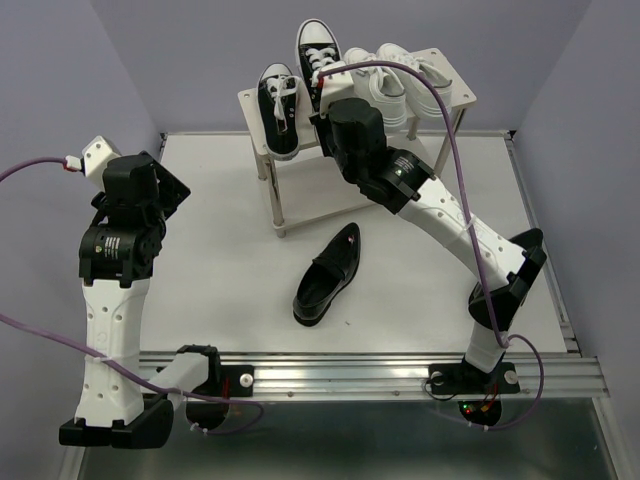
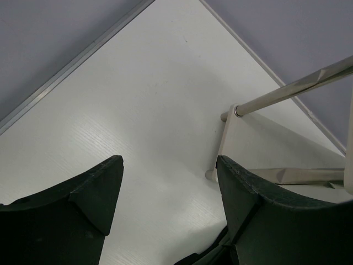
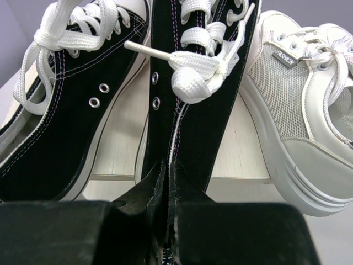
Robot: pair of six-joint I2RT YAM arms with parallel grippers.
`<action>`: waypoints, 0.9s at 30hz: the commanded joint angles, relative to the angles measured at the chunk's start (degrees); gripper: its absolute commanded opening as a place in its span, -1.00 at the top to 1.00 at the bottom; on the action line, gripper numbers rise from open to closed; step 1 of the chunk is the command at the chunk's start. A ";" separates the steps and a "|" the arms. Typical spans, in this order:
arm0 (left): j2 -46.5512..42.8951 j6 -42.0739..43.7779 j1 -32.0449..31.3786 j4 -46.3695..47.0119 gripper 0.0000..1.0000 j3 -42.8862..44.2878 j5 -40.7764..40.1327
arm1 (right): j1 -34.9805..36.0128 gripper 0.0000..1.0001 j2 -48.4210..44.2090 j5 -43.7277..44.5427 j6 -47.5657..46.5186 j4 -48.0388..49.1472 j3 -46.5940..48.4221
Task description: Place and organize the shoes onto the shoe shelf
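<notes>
The shoe shelf (image 1: 455,92) stands at the back of the table. On its top board (image 3: 124,143) one black canvas sneaker (image 1: 278,105) (image 3: 71,127) lies at the left, and white sneakers (image 1: 395,75) (image 3: 298,110) lie at the right. Between them is a second black canvas sneaker (image 1: 318,52) (image 3: 204,121), toe pointing away. My right gripper (image 1: 325,112) (image 3: 170,165) is shut on the canvas edge at its heel end. A glossy black loafer (image 1: 330,275) lies on the table in front of the shelf. My left gripper (image 1: 165,185) (image 2: 168,165) hangs open over the bare table at the left, holding nothing.
The shelf's silver legs (image 2: 287,91) and its low foot bar (image 2: 223,141) are just right of my left fingers (image 2: 94,187). The shelf's lower tier is partly hidden under my right arm (image 1: 440,215). A metal rail (image 1: 380,375) runs along the table's near edge.
</notes>
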 commanded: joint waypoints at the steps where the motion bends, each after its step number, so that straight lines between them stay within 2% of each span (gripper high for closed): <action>1: -0.74 0.13 0.43 1.87 -0.59 -0.56 -0.42 | -0.30 0.90 -1.62 1.19 0.64 5.54 1.66; 5: -0.65 0.13 0.43 1.96 -0.59 -0.47 -0.42 | -0.30 0.50 -2.23 0.84 0.73 5.54 1.92; 14: -0.47 0.05 0.52 2.05 -0.59 -0.21 -0.33 | -0.30 -0.11 -2.85 -1.36 1.08 5.11 3.42; 17: -0.56 0.13 0.60 2.13 -0.59 -0.47 -0.42 | -0.30 -0.44 -3.11 -2.32 1.96 3.62 5.34; 21: -0.65 0.83 0.60 2.75 -0.59 -2.23 -0.24 | -0.30 -0.68 -5.39 -3.64 3.54 1.68 8.34; 23: -0.47 1.19 0.60 3.54 -0.59 -4.67 -0.68 | -0.30 -0.76 -7.32 -4.87 4.59 1.59 8.08; 24: -0.47 1.36 0.52 3.80 -0.59 -5.65 -0.77 | -0.30 -0.88 -9.42 -5.05 4.95 1.68 7.73; 27: -0.21 1.72 0.60 4.42 -0.59 -9.34 0.19 | -0.30 -0.99 -13.99 -4.44 7.49 0.89 5.53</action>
